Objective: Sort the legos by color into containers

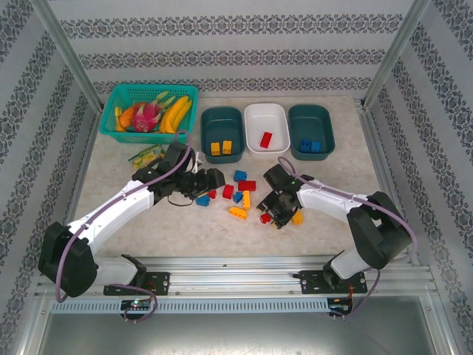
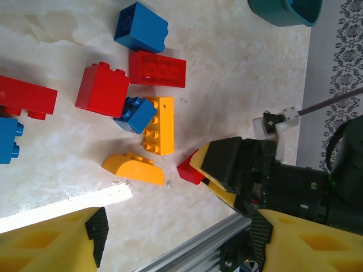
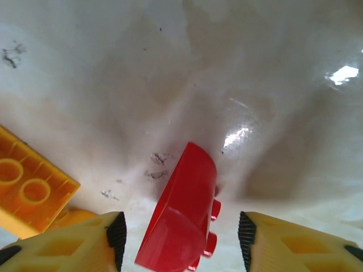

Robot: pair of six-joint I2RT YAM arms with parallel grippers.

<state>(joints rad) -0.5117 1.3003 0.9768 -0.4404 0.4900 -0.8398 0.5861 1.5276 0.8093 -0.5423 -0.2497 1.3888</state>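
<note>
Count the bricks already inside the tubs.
5: two yellow bricks in the left teal tub, one red brick in the white tub, two blue bricks in the right teal tub.

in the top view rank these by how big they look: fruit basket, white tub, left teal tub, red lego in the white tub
1. turquoise fruit basket
2. white tub and left teal tub: they look alike, so no ranking between them
3. red lego, by far the smallest
</note>
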